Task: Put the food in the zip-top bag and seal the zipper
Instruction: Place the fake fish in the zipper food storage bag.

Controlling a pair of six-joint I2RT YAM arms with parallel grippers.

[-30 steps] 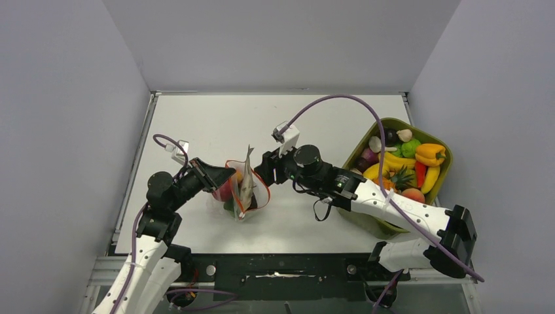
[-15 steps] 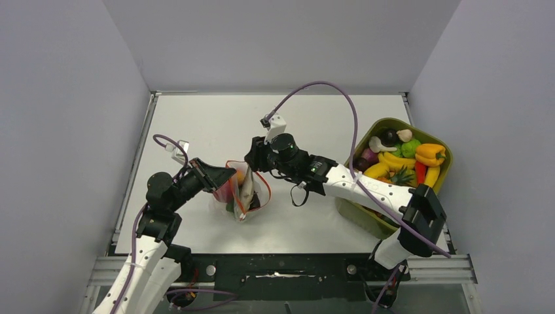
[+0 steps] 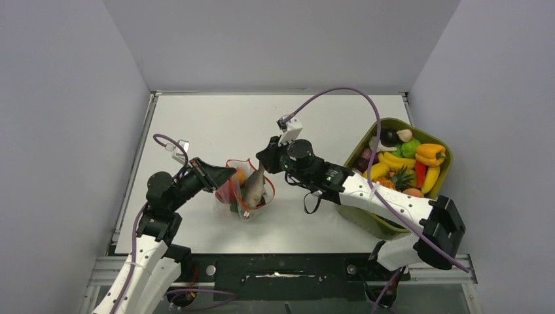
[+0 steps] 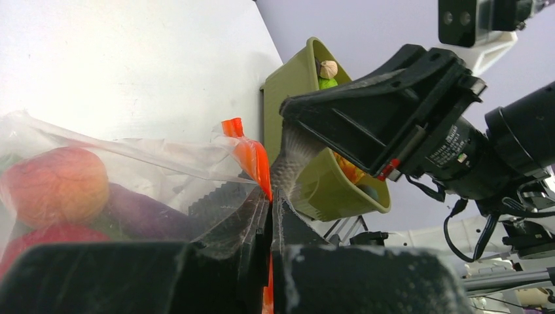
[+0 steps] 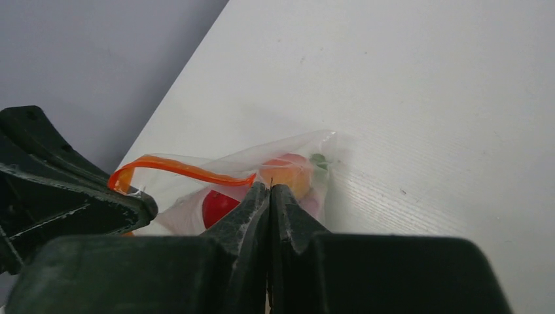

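Zip-top bag (image 3: 245,190): it is sitting on the surface (image 3: 216,124), well apart from the green tub (image 3: 386,120), on the tub's left-arm side. It is held by the left hand.
Left hand (image 3: 226,175): it is on the bag's side away from the tub. Its black fingers are pressing together and pinching the bag's mouth edge, with the orange-red strip running right between them.
Right hand (image 3: 263,165): it is on the bag's side facing the tub. Its fingers are pressing together too, pinching the grey fish by its tail and holding it at the bag's mouth.
Zipper (image 5: 177,167): this thin, smooth orange-red strip is curving in a loop around the bag's mouth, which is gaping open.
Bag skin: it is clear, thin and shiny, and it is crinkling where the left hand is holding it.
Bagged food (image 4: 55,186): a round orange-red piece, a smooth dark purple piece and a red piece are lying inside, touching each other.
Tub food (image 3: 402,163): yellow, orange, red, green and purple plastic pieces are piling up inside the tub.
Green tub: it is olive, hard and smooth, with rounded corners.
Surface: it is white and flat, showing faint fine lines.
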